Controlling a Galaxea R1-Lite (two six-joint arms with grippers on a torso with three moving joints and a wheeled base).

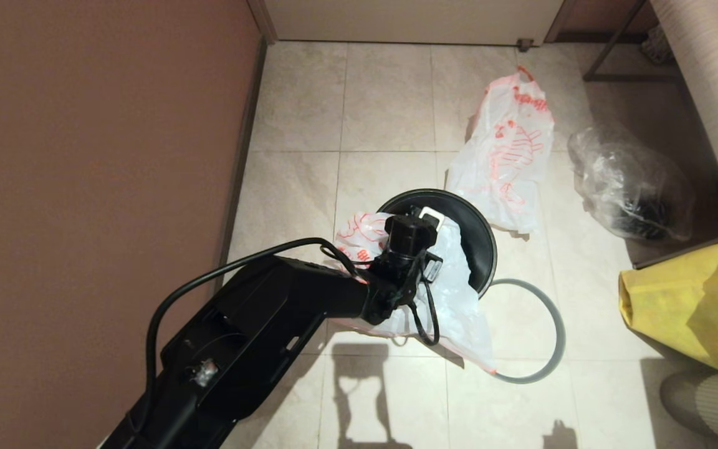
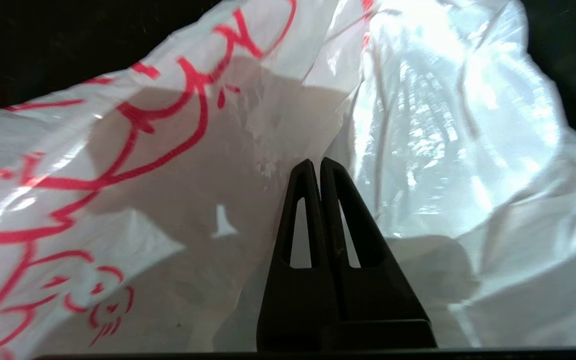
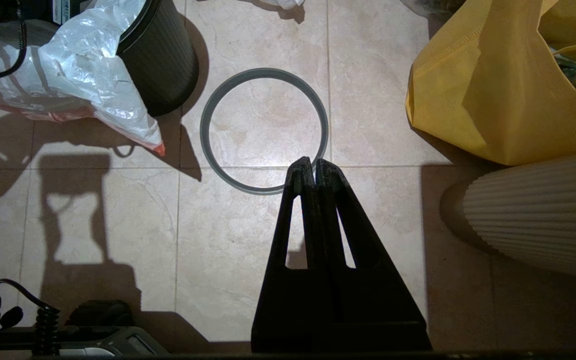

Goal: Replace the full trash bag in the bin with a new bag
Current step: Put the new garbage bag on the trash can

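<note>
Left wrist view, left tool (image 2: 316,165) pressed together against thin white red-printed plastic bag (image 2: 178,200) draped over round black bin (image 1: 474,237), right tool (image 3: 313,164) pressed together, empty.

Left claw (image 1: 424,218) mostly hidden behind own wrist in head view; whether film pinched between tips, cannot tell. Bin (image 1: 474,231) near side covered by white bag (image 1: 452,293) draped over rim; inside not visible. Grey ring (image 1: 546,337) on open floor beside bin. Yellow bag (image 1: 695,305) cut by right edge. Clear bag (image 1: 633,181) dark contents unidentifiable.
</note>
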